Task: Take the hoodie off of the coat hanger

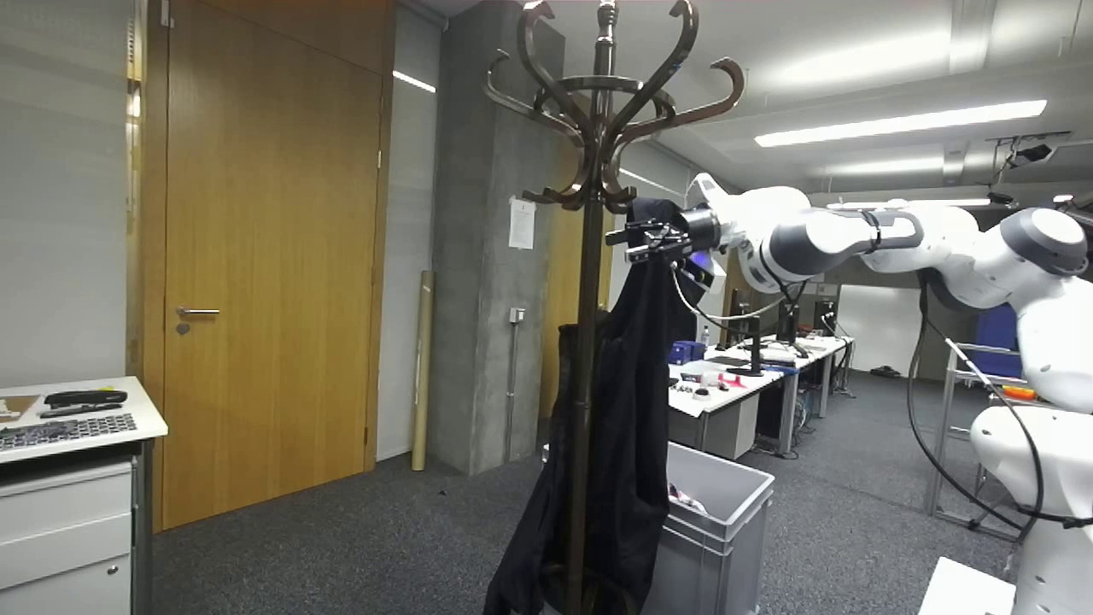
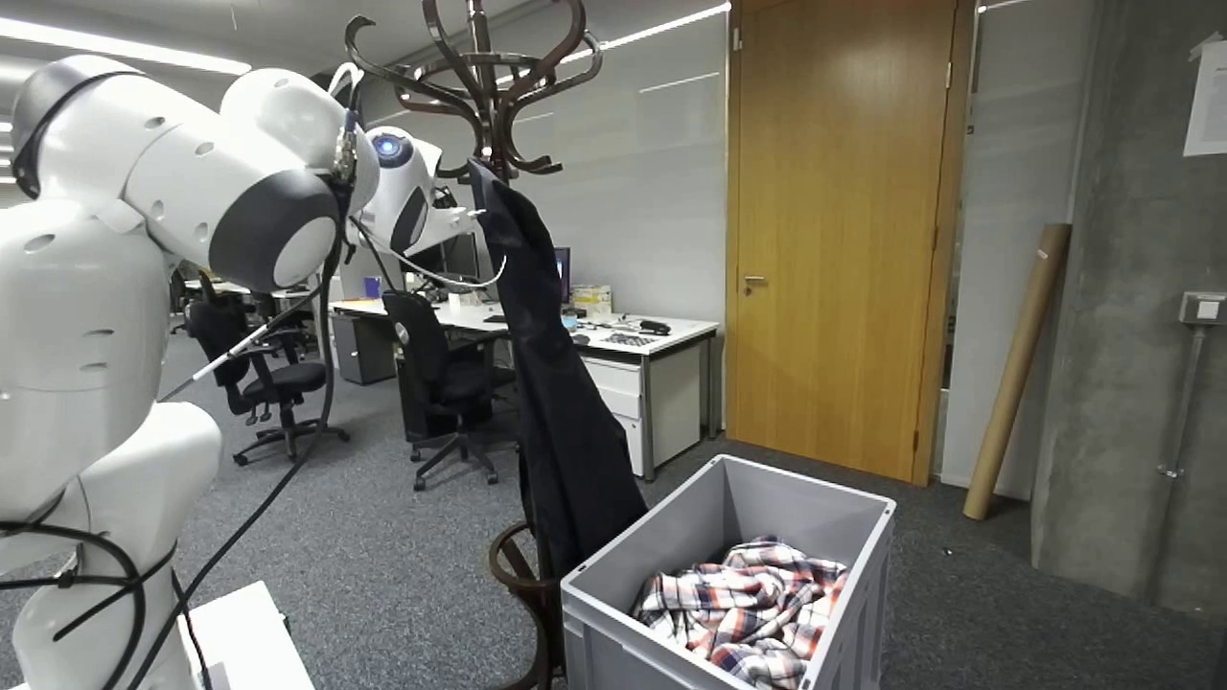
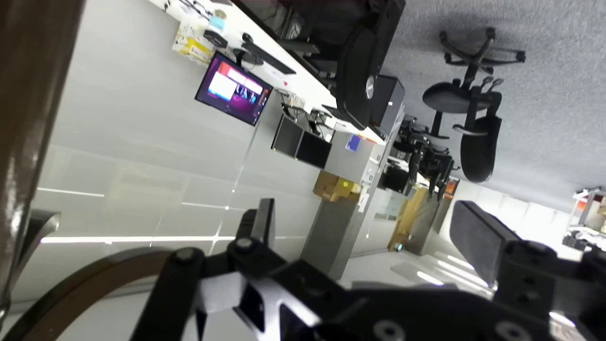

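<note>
The black hoodie (image 1: 632, 384) hangs limp down the side of the dark brown coat hanger (image 1: 585, 359). In an exterior view its pointed top is just under the lower curled hooks, and the hoodie (image 2: 566, 402) drapes past the hanger (image 2: 476, 77). My gripper (image 1: 621, 246) is beside the hoodie's upper part, close to the pole and below the hooks. In the wrist view the gripper (image 3: 363, 215) is open with nothing between its fingers. The pole (image 3: 33, 109) and a curved hook show at the left there. The hoodie is out of the wrist view.
A grey crate (image 2: 805, 484) holding a plaid shirt (image 2: 748, 604) stands on the floor by the hanger's base. A white desk (image 2: 671, 335) and office chairs (image 2: 446, 355) stand behind. A wooden door (image 1: 273, 256) and a concrete pillar (image 1: 478, 359) are at the back.
</note>
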